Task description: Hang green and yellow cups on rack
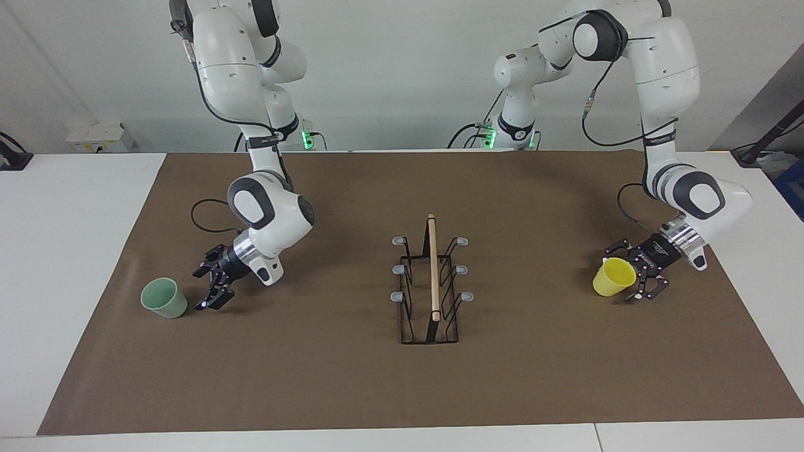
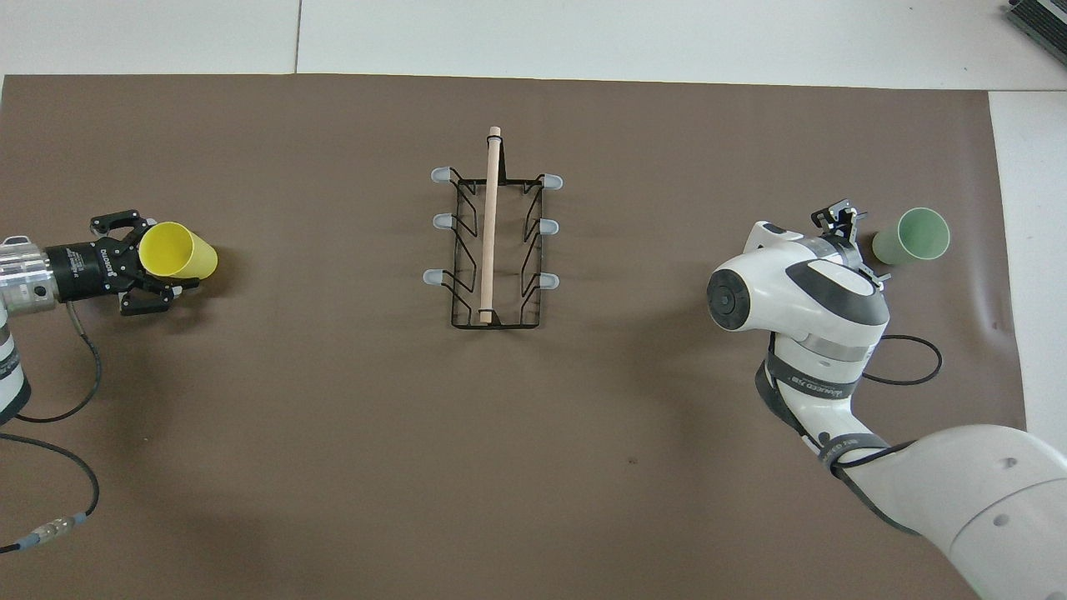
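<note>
The yellow cup stands upright on the brown mat toward the left arm's end. My left gripper is low and open, with one finger on each side of the cup's lower part; contact cannot be made out. The pale green cup stands upright toward the right arm's end. My right gripper is open, low beside it on the rack's side, a small gap apart. The black wire rack with its wooden rod stands mid-table, its grey-tipped prongs bare.
A brown mat covers most of the white table. Cables trail from both wrists: one loops on the mat by the right arm, one by the left arm. A white box sits at a table corner near the robots.
</note>
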### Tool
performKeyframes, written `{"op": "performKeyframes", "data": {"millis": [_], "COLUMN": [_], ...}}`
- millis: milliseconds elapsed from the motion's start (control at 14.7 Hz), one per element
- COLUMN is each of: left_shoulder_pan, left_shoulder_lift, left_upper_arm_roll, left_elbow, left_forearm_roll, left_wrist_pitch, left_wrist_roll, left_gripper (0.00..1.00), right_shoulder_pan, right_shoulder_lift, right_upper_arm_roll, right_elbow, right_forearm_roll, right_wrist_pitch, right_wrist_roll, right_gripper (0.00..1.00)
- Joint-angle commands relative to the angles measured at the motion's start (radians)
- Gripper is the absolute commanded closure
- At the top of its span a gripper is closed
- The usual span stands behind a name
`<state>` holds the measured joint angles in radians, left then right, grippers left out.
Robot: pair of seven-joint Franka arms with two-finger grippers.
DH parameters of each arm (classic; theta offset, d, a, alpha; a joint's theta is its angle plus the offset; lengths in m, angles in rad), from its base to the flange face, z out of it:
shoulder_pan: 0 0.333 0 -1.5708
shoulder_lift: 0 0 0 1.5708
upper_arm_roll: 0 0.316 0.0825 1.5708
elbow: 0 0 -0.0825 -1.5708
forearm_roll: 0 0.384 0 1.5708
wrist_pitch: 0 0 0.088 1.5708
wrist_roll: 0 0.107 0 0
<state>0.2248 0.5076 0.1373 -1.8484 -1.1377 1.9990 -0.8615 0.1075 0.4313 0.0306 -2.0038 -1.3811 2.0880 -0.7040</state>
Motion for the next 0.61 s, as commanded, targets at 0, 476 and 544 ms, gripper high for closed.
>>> {"op": "performKeyframes", "data": {"millis": [0, 476, 544], "left_shoulder_pan": [-0.03, -0.084, -0.087], "left_shoulder_lift": [-0.038, -0.049, -0.05], "left_upper_arm_roll": [0.005, 0.005, 0.007], "left_elbow": [-0.043, -0.037, -0.037], "left_forearm_roll": [-0.031, -0.031, -0.033], "left_wrist_pitch": [0.026, 0.081, 0.084], "left_wrist_roll": [0.03, 0.13, 0.133], "left_gripper": [0.0, 1.0, 1.0], "right_shoulder_pan": [-0.019, -0.046, -0.058], "right_shoulder_lift": [0.006, 0.021, 0.021], "right_upper_arm_roll": [0.006, 0.006, 0.006], "right_elbow": [-0.021, -0.033, -0.035], "right_forearm_roll": [-0.073, -0.188, -0.206], "right_wrist_pitch": [0.024, 0.029, 0.03], "right_wrist_roll": [0.055, 0.109, 0.11], "right_gripper": [0.0, 0.0, 0.0]}}
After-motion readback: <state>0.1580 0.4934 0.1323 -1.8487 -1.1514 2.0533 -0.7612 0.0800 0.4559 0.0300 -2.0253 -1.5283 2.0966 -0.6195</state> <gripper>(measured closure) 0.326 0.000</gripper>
